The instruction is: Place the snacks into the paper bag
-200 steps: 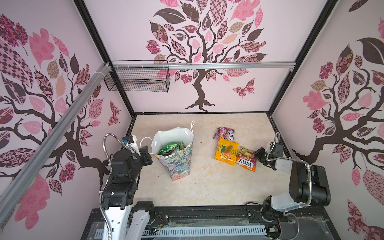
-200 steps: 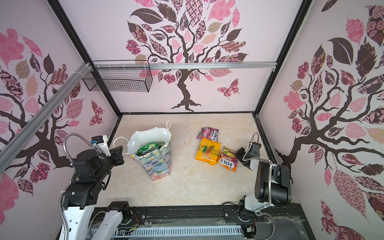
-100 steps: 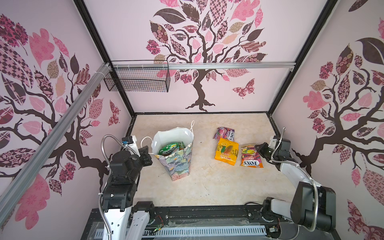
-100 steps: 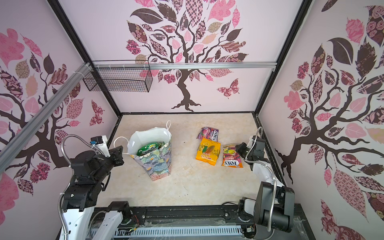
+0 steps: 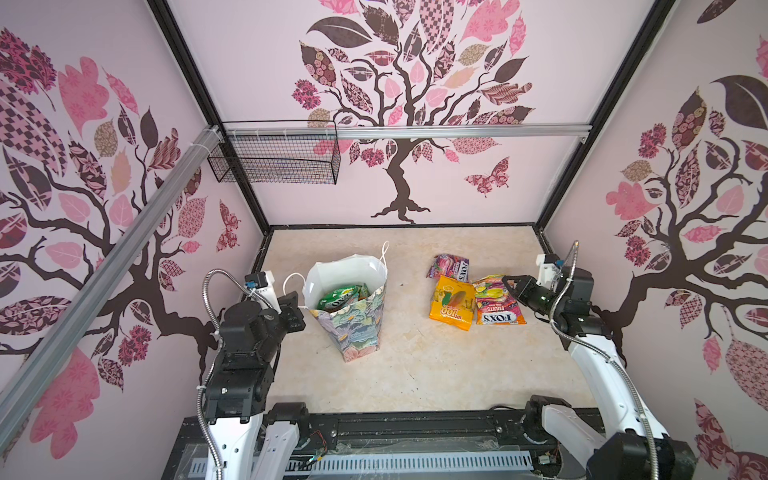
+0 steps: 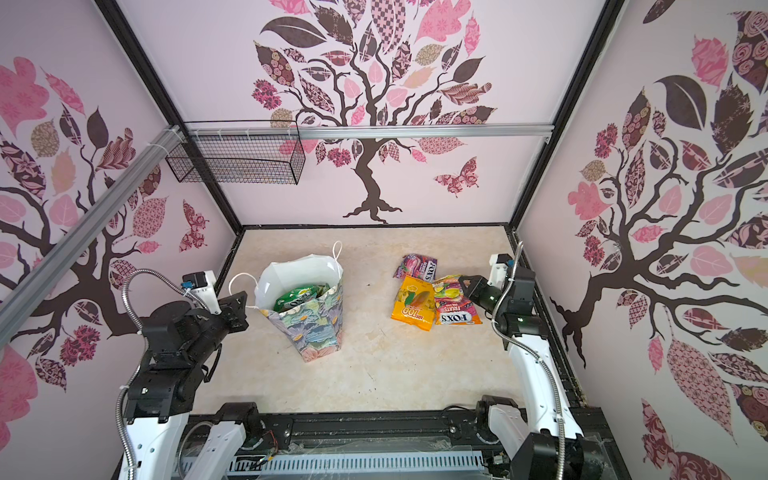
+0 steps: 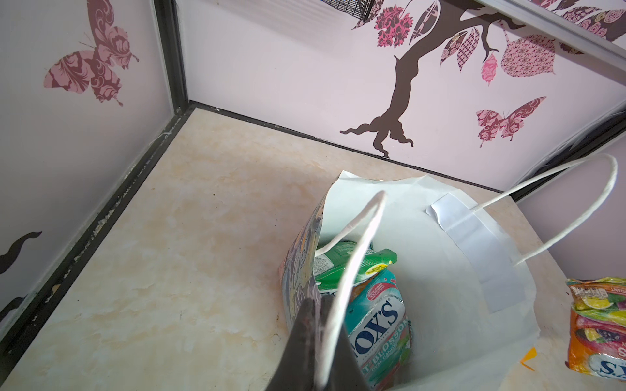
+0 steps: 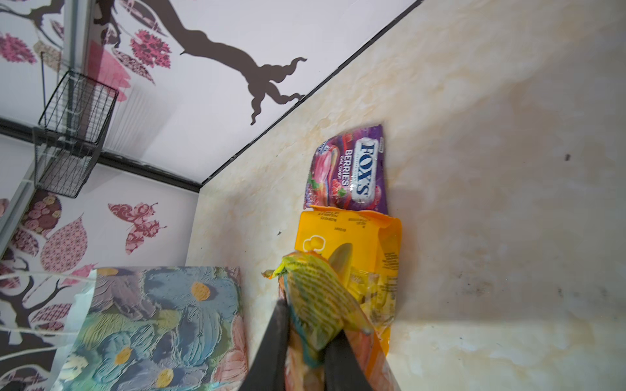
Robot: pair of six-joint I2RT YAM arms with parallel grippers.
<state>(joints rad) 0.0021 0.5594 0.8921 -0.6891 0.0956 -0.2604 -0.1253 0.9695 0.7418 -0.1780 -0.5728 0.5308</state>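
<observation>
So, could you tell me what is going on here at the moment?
A bag is being filled. The left claw pinches its handle, and the right claw is shut on an orange pouch beside a yellow pouch. A purple pouch also lies on the table; a green pouch and a teal pouch are already inside.

The bag (image 5: 357, 328) stands left of centre on the table (image 5: 415, 374), pouches (image 5: 338, 297) in it. Right of it, the Berries pouch (image 5: 449, 266) lies behind the 100 pouch (image 5: 453, 303), touching; the Fruits pouch (image 5: 496, 301) just right.
</observation>
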